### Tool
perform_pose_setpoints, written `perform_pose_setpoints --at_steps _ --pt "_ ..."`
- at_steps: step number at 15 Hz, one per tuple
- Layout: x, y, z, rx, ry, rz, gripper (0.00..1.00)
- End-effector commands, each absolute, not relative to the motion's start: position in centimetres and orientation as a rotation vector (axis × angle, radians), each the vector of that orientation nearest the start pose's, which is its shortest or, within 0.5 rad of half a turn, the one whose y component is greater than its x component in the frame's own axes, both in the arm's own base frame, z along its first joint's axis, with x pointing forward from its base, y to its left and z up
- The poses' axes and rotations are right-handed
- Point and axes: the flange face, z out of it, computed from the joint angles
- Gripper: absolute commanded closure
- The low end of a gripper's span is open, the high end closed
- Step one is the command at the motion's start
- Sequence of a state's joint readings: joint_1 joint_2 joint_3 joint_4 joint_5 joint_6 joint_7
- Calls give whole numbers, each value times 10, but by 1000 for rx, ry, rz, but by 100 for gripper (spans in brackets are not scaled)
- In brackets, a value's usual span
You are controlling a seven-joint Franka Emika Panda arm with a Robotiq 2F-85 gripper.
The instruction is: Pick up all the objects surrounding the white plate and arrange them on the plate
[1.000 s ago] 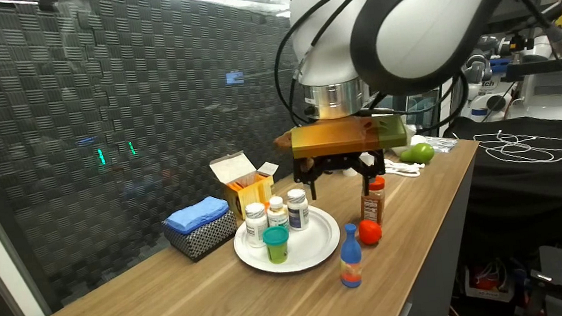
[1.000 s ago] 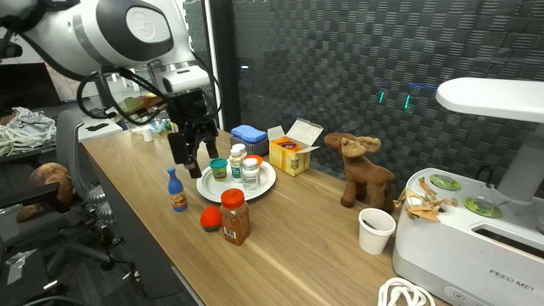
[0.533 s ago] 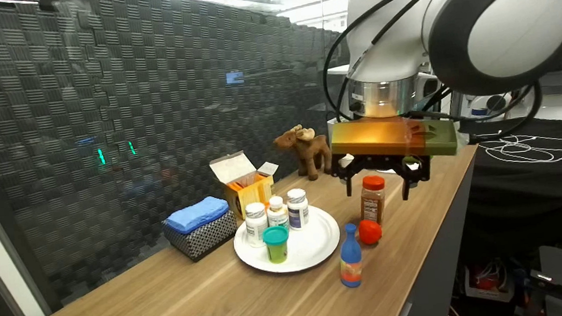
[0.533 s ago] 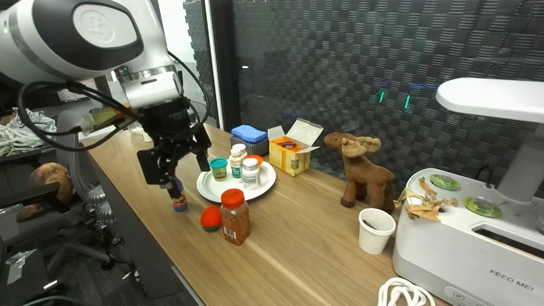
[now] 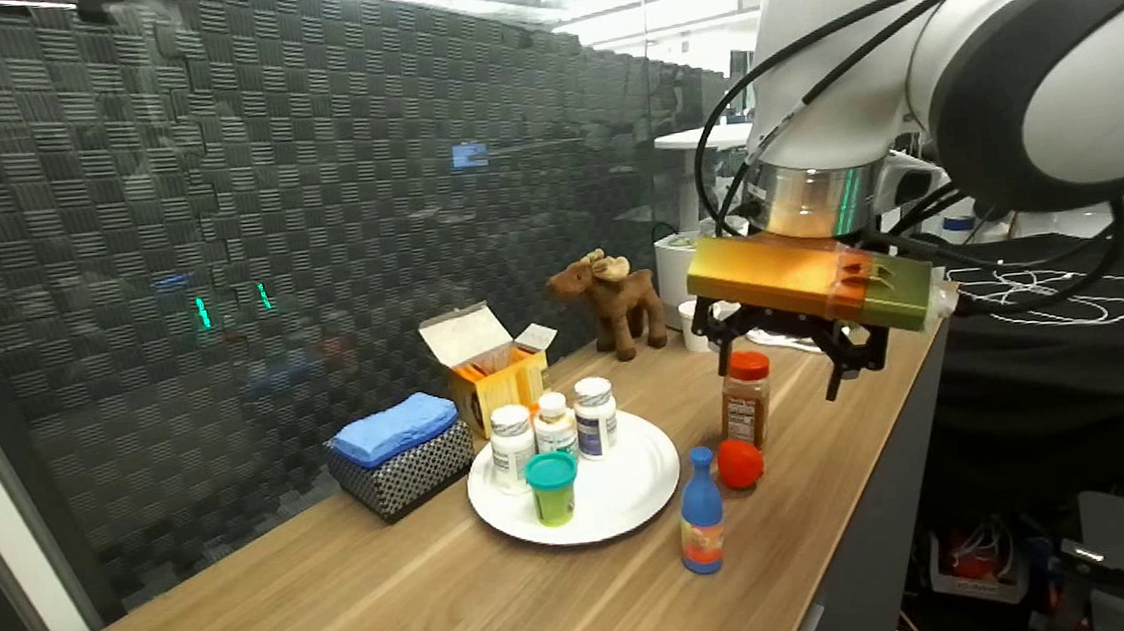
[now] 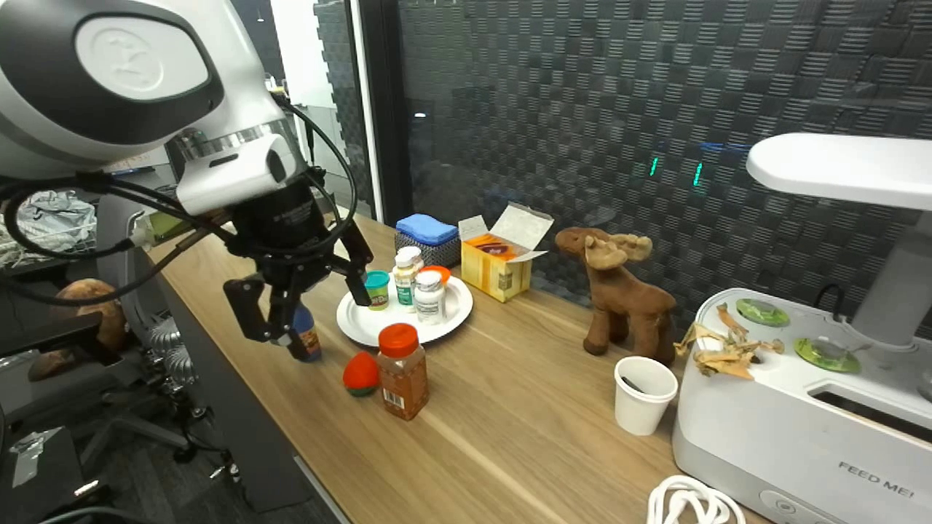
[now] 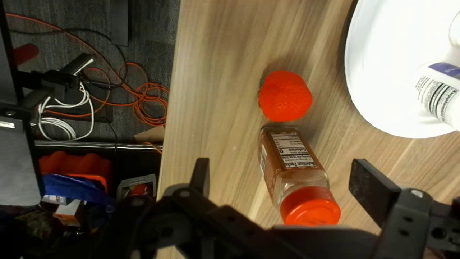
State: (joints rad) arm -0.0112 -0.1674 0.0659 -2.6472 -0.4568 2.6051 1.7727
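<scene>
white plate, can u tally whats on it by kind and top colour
white-capped bottles: 3
green-lidded tub: 1
orange-topped thing, mostly hidden behind the bottles: 1
Total on the white plate: 5

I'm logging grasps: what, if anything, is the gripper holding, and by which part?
Nothing: the gripper is open, and the red-capped jar stands on the table.

in an exterior view, the table [image 5: 373,596] looks wooden, the plate [image 5: 640,480] smooth, the jar [image 5: 744,411] at its two o'clock glossy plastic.
</scene>
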Motion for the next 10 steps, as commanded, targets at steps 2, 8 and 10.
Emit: perform_pose_setpoints --at_steps 2,8,10 --pt "424 38 310 -2510 1947 -472 0" --pt "422 44 311 -2521 1930 -483 0" --pt "427 41 313 -2520 1932 -495 0"
